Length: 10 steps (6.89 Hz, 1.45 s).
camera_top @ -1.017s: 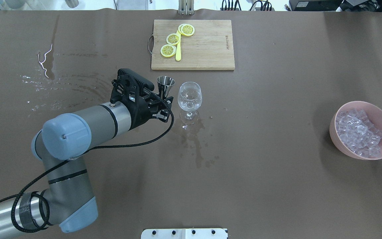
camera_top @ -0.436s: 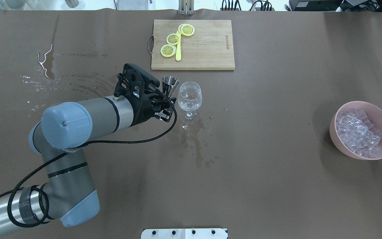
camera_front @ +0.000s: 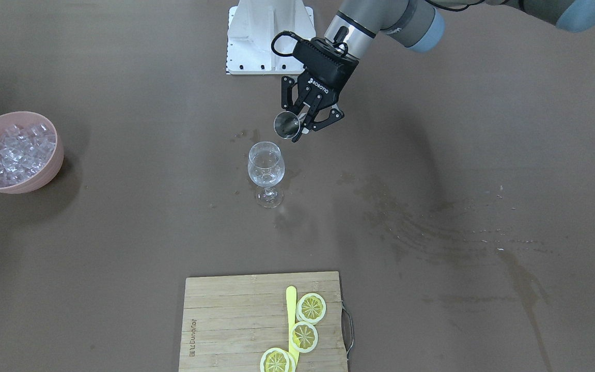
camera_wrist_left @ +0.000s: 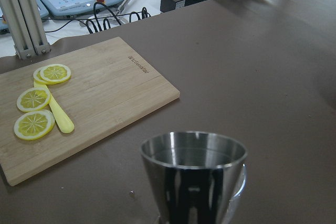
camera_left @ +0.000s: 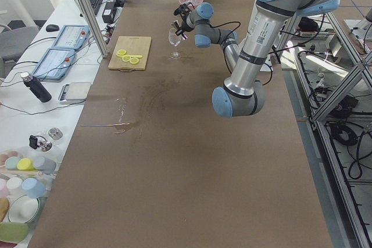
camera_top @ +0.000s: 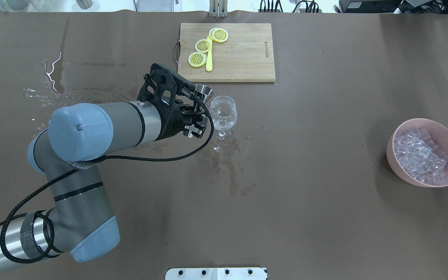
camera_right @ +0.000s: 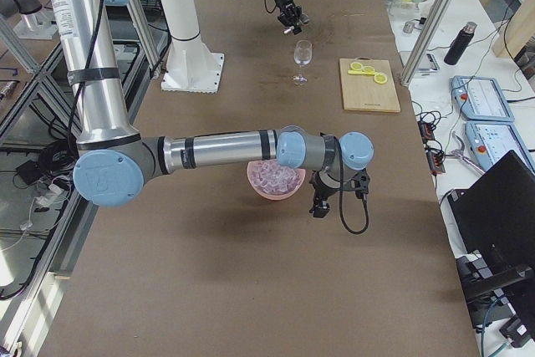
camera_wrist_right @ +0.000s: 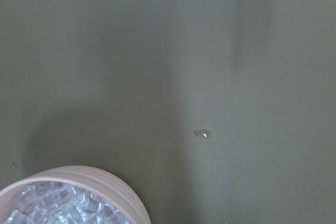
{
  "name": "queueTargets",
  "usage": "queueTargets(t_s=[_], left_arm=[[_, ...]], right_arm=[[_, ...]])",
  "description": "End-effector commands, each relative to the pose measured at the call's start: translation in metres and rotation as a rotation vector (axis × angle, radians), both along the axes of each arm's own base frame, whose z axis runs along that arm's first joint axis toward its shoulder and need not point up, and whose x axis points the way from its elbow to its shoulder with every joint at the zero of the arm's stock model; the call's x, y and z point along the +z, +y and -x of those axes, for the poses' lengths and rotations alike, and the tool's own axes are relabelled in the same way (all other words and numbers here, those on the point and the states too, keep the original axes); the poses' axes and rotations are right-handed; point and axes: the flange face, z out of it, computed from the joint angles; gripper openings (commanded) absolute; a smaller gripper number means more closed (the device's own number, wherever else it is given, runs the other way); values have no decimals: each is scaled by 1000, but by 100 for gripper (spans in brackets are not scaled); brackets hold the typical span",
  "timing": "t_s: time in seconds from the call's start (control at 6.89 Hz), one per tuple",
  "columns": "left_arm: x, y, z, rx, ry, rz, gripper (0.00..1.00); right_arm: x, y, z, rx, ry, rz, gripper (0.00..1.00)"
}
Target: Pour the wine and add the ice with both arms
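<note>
My left gripper [camera_top: 195, 107] is shut on a small steel jigger [camera_top: 203, 91] and holds it in the air, close beside the clear wine glass [camera_top: 223, 112] and higher than its rim. The same shows in the front view: gripper [camera_front: 305, 123], jigger [camera_front: 287, 125], glass [camera_front: 265, 165]. The left wrist view shows the jigger [camera_wrist_left: 193, 177] mouth up. The ice [camera_top: 422, 153] is heaped in a pink bowl [camera_top: 397, 167] at the far right. My right gripper [camera_right: 322, 201] shows in the right side view, beside the bowl [camera_right: 273, 180]. It is open.
A wooden cutting board [camera_top: 243, 54] with lemon slices [camera_top: 203, 45] and a yellow knife lies beyond the glass. Wet patches [camera_top: 230, 171] mark the brown table near the glass's foot and at the left. A white pedestal [camera_front: 269, 36] stands at the robot's side.
My left gripper has barely moved the jigger, which was already at the wine glass's side. The glass and bowl have not moved.
</note>
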Motion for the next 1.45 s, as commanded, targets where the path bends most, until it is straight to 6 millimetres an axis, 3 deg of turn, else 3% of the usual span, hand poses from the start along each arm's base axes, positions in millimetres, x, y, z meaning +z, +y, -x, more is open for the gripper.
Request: queueTargets(t_s=[0.0, 0.29, 0.44, 0.73, 1.02, 1.31], left_arm=[[-7, 2, 4, 16, -45, 3, 0], [-5, 1, 0, 22, -88, 23, 0], [-25, -1, -3, 29, -134, 12, 0], [-37, -2, -6, 45, -181, 28, 0], [-64, -6, -6, 68, -275, 44, 0], [-57, -7, -9, 85, -354, 48, 0]], right_arm=[[-23, -5, -2, 9, -4, -44, 100], [-50, 0, -10, 43, 1, -77, 100], [-59, 3, -13, 56, 0, -84, 100], [-57, 3, -13, 58, 1, -79, 100], [-54, 2, -13, 58, 3, -73, 100], [-53, 2, -13, 58, 4, -71, 100]])
